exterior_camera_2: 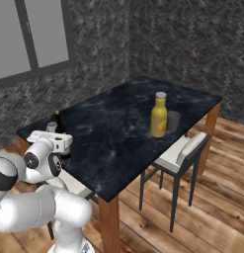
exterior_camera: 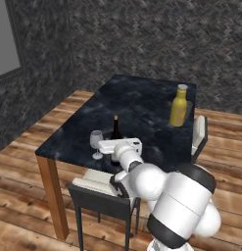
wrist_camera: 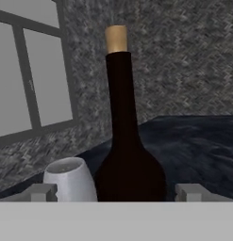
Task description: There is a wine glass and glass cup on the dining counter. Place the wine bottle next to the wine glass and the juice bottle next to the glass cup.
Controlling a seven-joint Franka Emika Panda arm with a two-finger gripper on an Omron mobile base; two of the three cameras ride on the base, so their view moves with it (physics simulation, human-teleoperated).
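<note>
Slim dark glass wine bottle (wrist_camera: 127, 141) stands upright on the black marbled stone worktop (exterior_camera: 142, 103), between the wide-open claw (wrist_camera: 116, 192) tips, ungripped, with the small clear stemmed wine glass (exterior_camera: 96, 142) just beside it.

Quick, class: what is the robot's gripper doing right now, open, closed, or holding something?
Gripper: open, jaws wide on either side of the wine bottle, not clamped on it.
</note>
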